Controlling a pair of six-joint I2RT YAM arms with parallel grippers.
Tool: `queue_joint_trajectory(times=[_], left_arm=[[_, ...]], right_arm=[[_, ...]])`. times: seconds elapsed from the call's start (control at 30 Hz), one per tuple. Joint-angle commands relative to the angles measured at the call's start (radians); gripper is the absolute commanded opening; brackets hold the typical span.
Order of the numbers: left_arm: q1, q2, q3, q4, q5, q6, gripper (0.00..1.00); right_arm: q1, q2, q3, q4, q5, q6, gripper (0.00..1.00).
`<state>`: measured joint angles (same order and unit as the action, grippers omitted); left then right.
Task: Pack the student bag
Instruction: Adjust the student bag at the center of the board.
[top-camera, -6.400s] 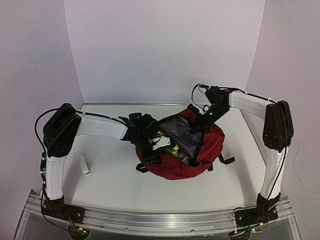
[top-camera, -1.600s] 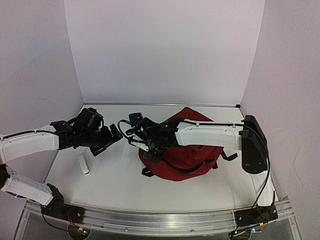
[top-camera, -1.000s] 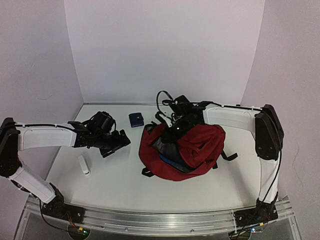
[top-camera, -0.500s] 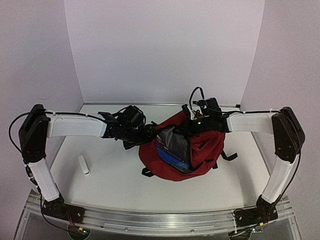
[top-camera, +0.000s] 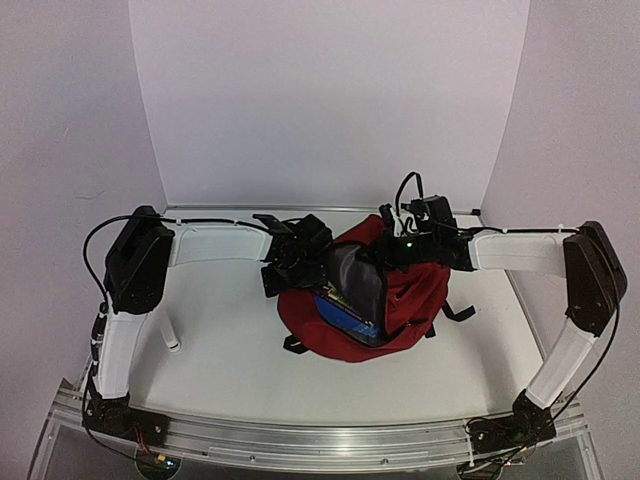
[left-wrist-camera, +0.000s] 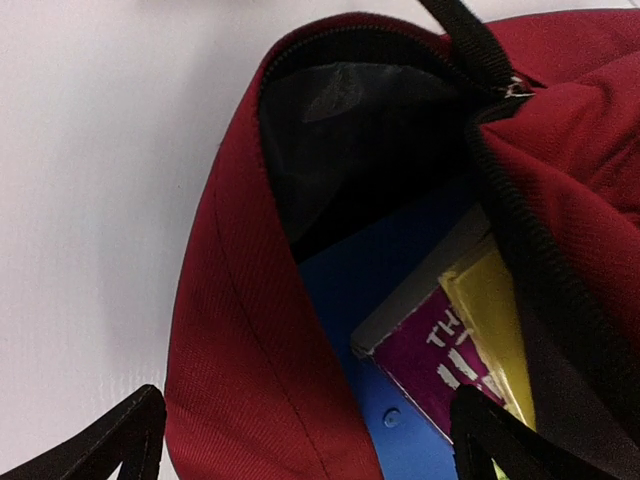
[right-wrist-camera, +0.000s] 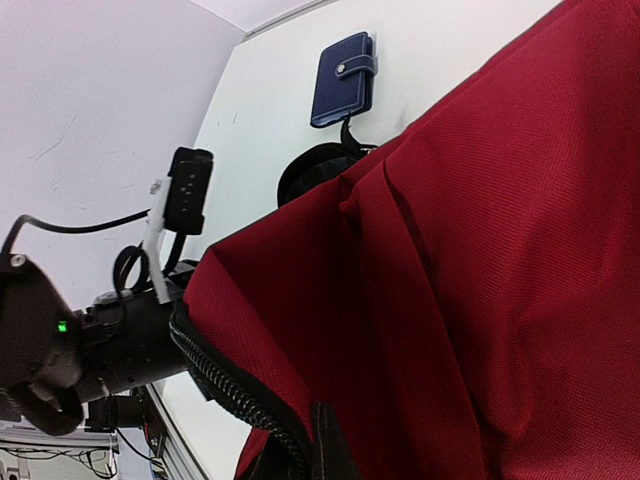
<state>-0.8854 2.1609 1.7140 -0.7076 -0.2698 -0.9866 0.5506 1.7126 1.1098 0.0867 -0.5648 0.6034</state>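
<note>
Student bag (top-camera: 420, 290) soft, floppy, weighted by books (left-wrist-camera: 450, 345); grab stiffer zipper rim (right-wrist-camera: 225, 385). My right gripper (top-camera: 388, 250) clenches rim at 12 o'clock; left gripper (left-wrist-camera: 300, 455) splayed, empty, at 10 o'clock.

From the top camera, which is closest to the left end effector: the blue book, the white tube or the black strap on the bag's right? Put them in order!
1. Blue book: inside the bag, just right of the left end effector.
2. White tube: on the table, to the near left.
3. Black strap: across the bag, on its right side.
</note>
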Motion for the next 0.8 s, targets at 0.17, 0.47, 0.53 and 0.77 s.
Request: queue_joint_trajectory(times=[0.17,0.47,0.53,0.77], left_arm=[[-0.016,-0.042,0.022,-0.199,-0.051,-0.076,0.78],[-0.015,-0.313,-0.203,-0.098,-0.032,-0.083,0.48],[-0.015,-0.341,-0.229,-0.064,-0.026,-0.067,0.43],[-0.003,-0.381,-0.26,-0.025,-0.02,-0.043,0.16]], right_arm=[[-0.004,-0.011,-0.007,0.046,0.001,0.01,0.0],[-0.002,0.018,0.002,0.063,-0.042,0.014,0.0],[0.007,0.032,0.011,0.071,-0.062,0.018,0.0],[0.115,0.085,0.017,0.082,-0.104,-0.025,0.11]])
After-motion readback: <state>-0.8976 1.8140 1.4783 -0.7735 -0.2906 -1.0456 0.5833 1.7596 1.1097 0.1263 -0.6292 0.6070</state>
